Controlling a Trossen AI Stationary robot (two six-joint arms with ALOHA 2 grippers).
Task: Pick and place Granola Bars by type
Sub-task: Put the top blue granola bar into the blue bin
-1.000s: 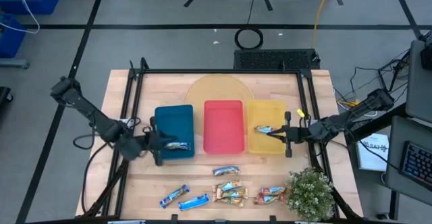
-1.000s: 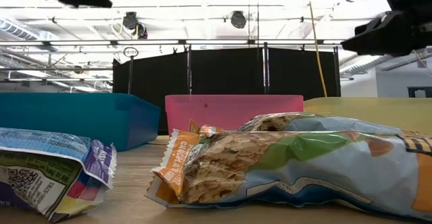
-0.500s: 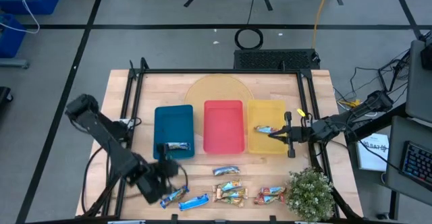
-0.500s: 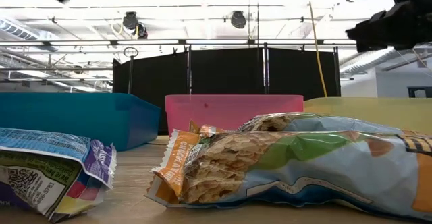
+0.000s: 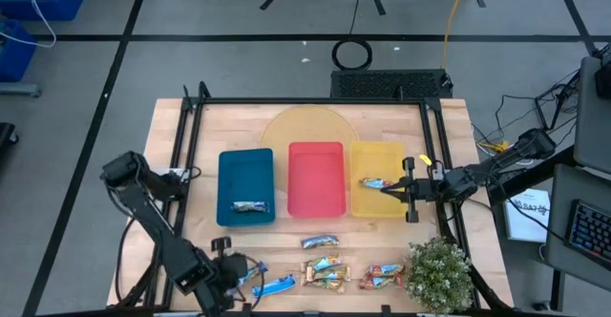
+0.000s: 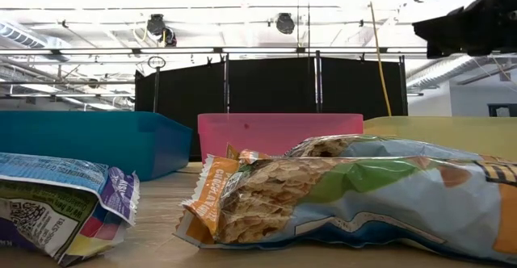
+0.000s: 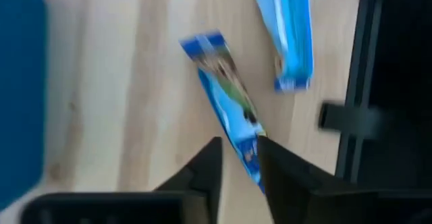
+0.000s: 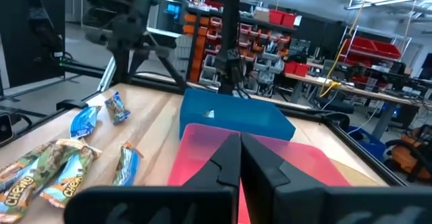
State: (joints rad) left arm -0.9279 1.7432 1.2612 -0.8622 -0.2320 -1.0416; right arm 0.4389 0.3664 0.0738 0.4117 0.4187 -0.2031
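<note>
Left wrist view, blue-wrapped bar (image 7: 226,97) lying diagonal, end between left gripper (image 7: 238,162) fingers

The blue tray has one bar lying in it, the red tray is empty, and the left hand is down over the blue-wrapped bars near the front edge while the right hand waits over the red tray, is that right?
Not quite. The right hand waits over the yellow tray, not the red tray; the high view shows it. The rest holds: one bar lies in the blue tray, and the left hand is over the blue-wrapped bars.
</note>
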